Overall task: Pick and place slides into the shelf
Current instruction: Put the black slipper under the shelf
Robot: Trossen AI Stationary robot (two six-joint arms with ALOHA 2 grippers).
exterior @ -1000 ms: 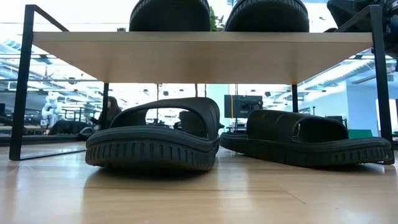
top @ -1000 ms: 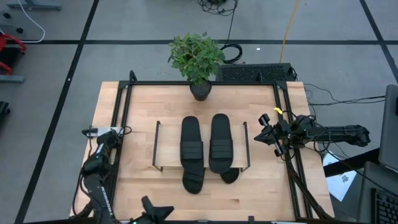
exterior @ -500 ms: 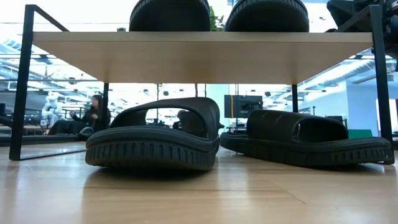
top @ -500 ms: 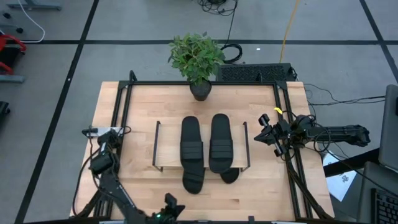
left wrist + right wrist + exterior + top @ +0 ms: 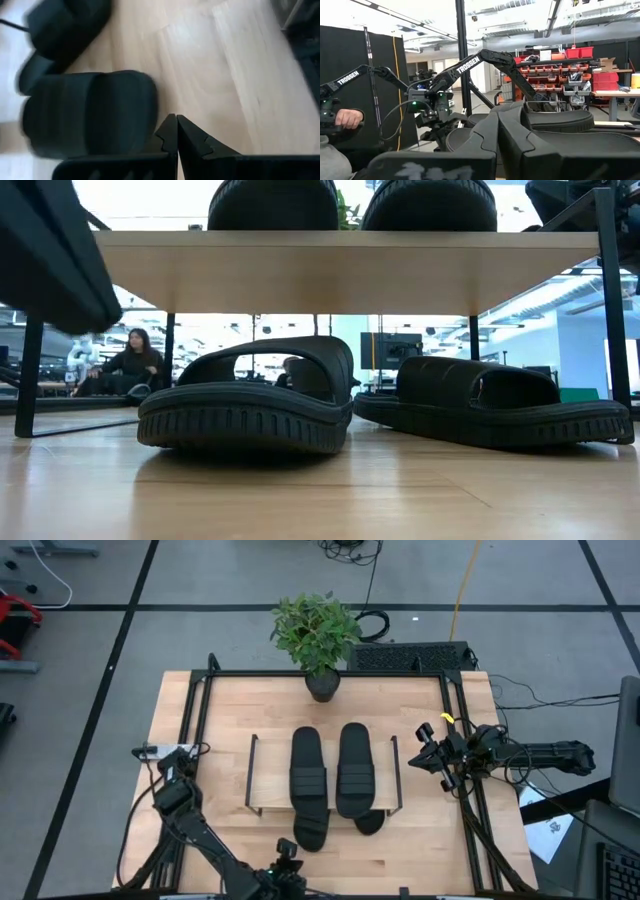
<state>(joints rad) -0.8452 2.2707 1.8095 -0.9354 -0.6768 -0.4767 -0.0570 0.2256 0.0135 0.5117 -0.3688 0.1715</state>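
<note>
Two slides [image 5: 331, 773] lie side by side on the shelf [image 5: 262, 780] board at table centre; two more [image 5: 330, 402] sit beneath it, toes poking out towards six o'clock, so little looks left; left gripper [image 5: 287, 867], fingers pressed together, is at six o'clock; right gripper [image 5: 428, 758], likewise closed and empty, waits at three o'clock.

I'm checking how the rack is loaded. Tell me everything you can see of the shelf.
The shelf is a low rack: a light wood board on thin black wire end frames, standing mid-table. Two black slides lie side by side on its board, right of centre; its left part is bare. Two more slides sit on the tabletop beneath it, toes poking out at the front. No gripper touches it.
</note>
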